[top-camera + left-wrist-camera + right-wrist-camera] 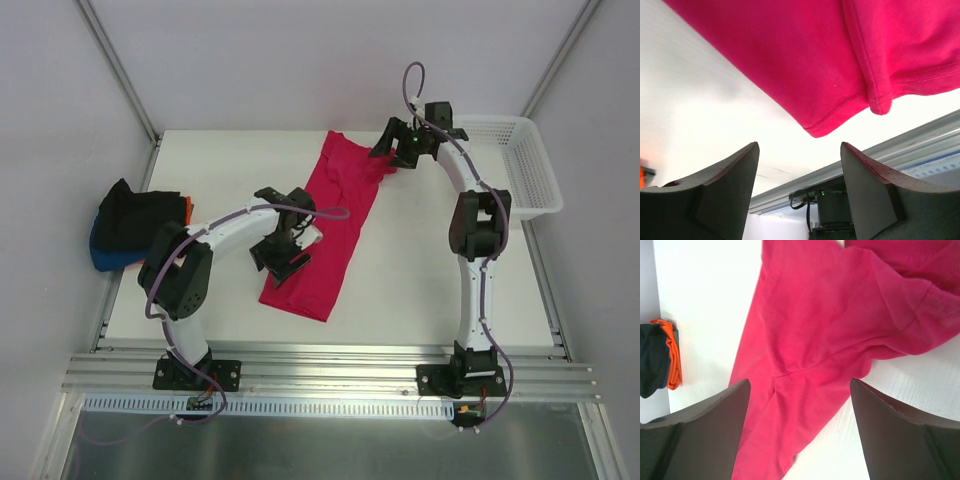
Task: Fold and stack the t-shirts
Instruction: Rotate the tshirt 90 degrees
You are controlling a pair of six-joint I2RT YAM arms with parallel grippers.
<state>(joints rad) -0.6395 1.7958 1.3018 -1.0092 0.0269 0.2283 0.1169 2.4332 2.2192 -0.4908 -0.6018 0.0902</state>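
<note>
A crimson-pink t-shirt [335,225] lies folded lengthwise in a long strip down the middle of the table, also filling the left wrist view [805,55] and the right wrist view [830,335]. My left gripper [283,256] hovers open at the strip's near left edge, nothing between its fingers [730,185]. My right gripper [400,145] stands open above the shirt's far end, its fingers [890,425] apart over a sleeve. A pile of black, blue and orange t-shirts [135,225] rests at the table's left edge, its black and orange shirts [662,362] in the right wrist view.
A white mesh basket [520,165] stands at the back right corner. An aluminium rail [330,365] runs along the near edge of the table, with both arm bases bolted to it.
</note>
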